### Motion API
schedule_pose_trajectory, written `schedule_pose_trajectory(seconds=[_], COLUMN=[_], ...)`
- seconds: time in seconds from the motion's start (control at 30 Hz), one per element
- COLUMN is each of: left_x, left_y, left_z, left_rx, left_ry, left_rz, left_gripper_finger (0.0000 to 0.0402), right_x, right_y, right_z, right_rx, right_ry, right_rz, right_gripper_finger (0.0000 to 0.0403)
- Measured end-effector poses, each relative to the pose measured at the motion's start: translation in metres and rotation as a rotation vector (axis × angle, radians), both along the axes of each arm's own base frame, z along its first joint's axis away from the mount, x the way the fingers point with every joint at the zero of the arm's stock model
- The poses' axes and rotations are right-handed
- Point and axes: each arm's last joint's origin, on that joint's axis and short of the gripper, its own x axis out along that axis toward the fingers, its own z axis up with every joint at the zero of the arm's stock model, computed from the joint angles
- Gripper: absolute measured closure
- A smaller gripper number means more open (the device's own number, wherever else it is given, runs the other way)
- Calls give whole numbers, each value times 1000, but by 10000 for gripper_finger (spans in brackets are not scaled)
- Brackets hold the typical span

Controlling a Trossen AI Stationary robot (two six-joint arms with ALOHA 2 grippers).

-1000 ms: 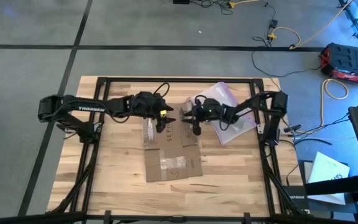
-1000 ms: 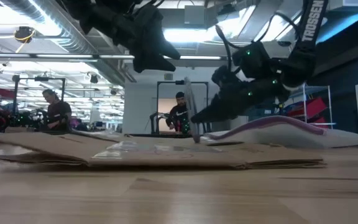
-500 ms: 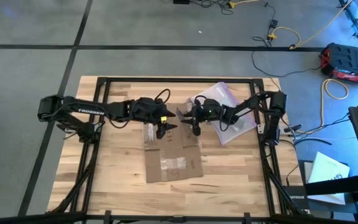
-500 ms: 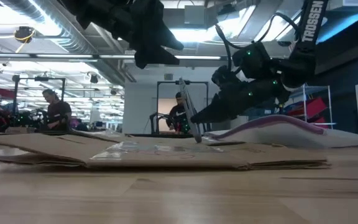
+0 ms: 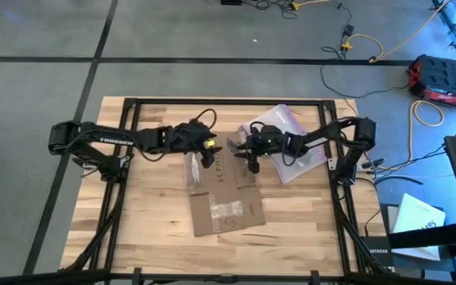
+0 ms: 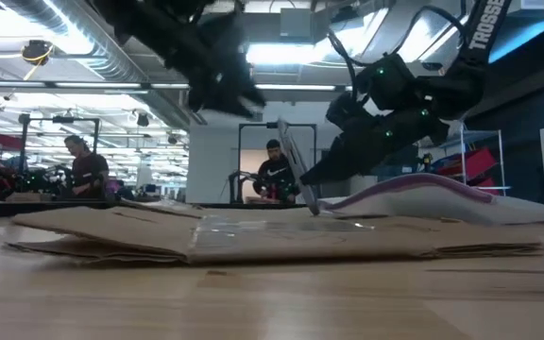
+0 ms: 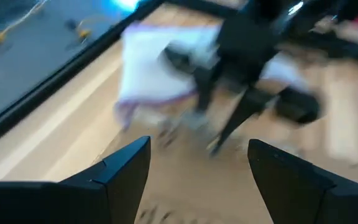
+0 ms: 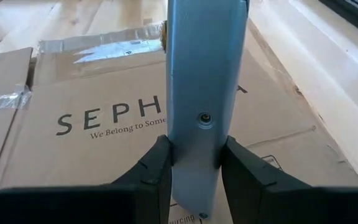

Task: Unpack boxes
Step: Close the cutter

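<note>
A brown cardboard box [image 5: 224, 194], opened out flat, lies on the wooden table with its black "SEPHORA" lettering [image 8: 110, 118] facing up. My right gripper [image 5: 248, 161] hovers over the box's far part, shut on a small grey knife-like tool [image 6: 296, 170]. My left gripper [image 5: 207, 156] stands open above the box's far left part, with nothing between its fingers [image 7: 126, 168]. My right gripper pinches the grey tool between its two fingers, on its two narrow edges near the lower end [image 8: 194, 168]. The fingers slant down from the table's right side and lie across the tool. The tool stands tilted, its lower tip [image 6: 312, 210] at the cardboard's top face.
A clear plastic bag with a purple edge [image 5: 293, 142] lies at the back right, under the right arm. Bare wood stretches in front of the box toward the near edge. People show in the room beyond the table in the low view.
The flat box has slid a little toward the table's right edge and turned slightly. The tool's tip has gone the same way with my right gripper. My left gripper has turned at the wrist above the box and stayed open.
</note>
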Motion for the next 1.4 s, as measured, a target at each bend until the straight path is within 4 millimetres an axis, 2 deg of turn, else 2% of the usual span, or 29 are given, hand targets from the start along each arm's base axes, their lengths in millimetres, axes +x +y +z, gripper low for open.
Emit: schedule_pose_trajectory(seconds=[0.1, 0.23, 0.37, 0.5, 0.6, 0.7, 0.83, 0.93, 1.03, 1.33, 1.4], left_x=[-9, -29, -39, -32, -25, -26, -30, -31, -31, -31, -32], left_y=[8, 19, 22, 21, 19, 21, 25, 28, 30, 29, 28], left_z=[-14, -44, -62, -58, -49, -49, -53, -54, -53, -54, -55], left_rx=[-32, -100, -153, -160, -131, -133, -118, -104, -97, -97, -99], left_ry=[109, 232, 226, 76, -28, -28, 38, 53, 49, 58, 66], left_rz=[47, 142, 206, 193, 160, 168, 173, 173, 177, 170, 170], left_gripper_finger=[145, 145, 145, 145, 145, 145, 145, 145, 145, 145, 145], right_x=[0, 2, 10, 22, 28, 28, 34, 36, 41, 57, 59], right_y=[0, -1, 3, 10, 14, 17, 18, 17, 16, 16, 15], right_z=[9, 19, 33, 52, 59, 65, 92, 102, 94, 30, 20], right_rx=[-12, 60, 83, 80, 114, 63, 26, 28, 52, 54, 59], right_ry=[-38, -31, 36, 24, 211, 395, 496, 589, 676, 854, 873], right_rz=[-1, -40, -32, 13, 1, -37, -33, -8, 35, 127, 148], right_gripper_finger=[314, 314, 314, 314, 314, 314, 314, 314, 314, 315, 315])
